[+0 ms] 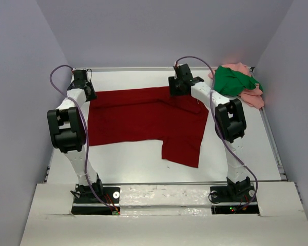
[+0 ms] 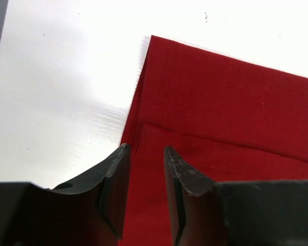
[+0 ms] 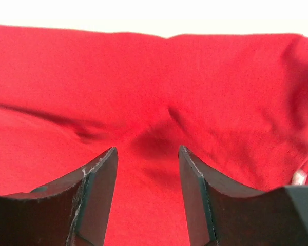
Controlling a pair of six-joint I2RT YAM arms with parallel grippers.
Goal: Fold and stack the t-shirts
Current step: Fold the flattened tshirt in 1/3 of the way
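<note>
Fold in progress: the dark red t-shirt lies spread on the table as the left gripper and right gripper, jaws apart and empty, hover over its far edge, which they likely must pinch next.

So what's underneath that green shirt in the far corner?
A salmon pink shirt lies under the green shirt, showing at its far edge and right side. The rest of the pink one, and anything else beneath, is covered by the green cloth.
</note>
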